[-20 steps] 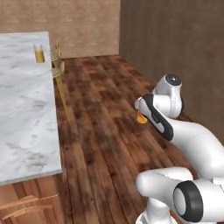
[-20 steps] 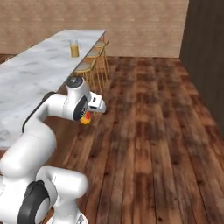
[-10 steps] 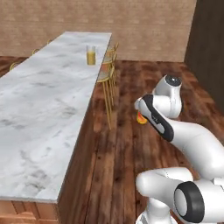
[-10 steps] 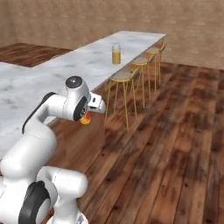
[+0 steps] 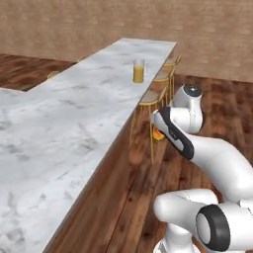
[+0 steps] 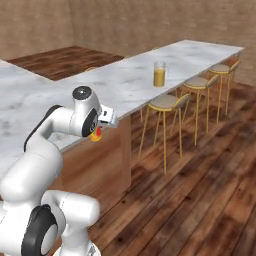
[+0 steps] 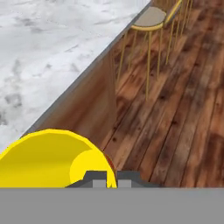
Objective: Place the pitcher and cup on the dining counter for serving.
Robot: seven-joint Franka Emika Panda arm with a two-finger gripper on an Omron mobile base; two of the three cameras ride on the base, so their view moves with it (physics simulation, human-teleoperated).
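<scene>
- Two task things are at issue: the pitcher (image 5: pixel 139 71), which stands upright on the dining worktop (image 5: pixel 74 123) near its stool-side edge, and the cup (image 7: pixel 52 159), which is carried low beside the arm, off the worktop and above the wooden floor (image 6: pixel 200 190).
- Tool (image 7: pixel 111 178): clenched on the cup; in the hand view its dark tips meet at the yellow rim, so the hold appears to be a pinch on the cup wall, one tip inside and one outside.
- Cup, handling: judged small, light and rigid, with a smooth, probably slippery wall; a rim pinch lets it swing or twist, so slow, level travel suits it best. Only a yellow-and-red patch (image 6: pixel 96 133) shows under the wrist in the right base view.
- Cup, release: its base is hidden, so whether it hangs level cannot be told; a flat set-down on the marble before the tool lets go seems prudent.
- Pitcher, handling: judged heavier, tall and handleless, with amber liquid inside; it looks prone to tipping and likely fragile. A hold around the mid-body, below the flare, would suit it if it needs moving.
- Stools (image 6: pixel 165 104): yellow-framed seats line the worktop edge below the pitcher; the slab near the arm gives room for the cup well apart from the pitcher.
</scene>
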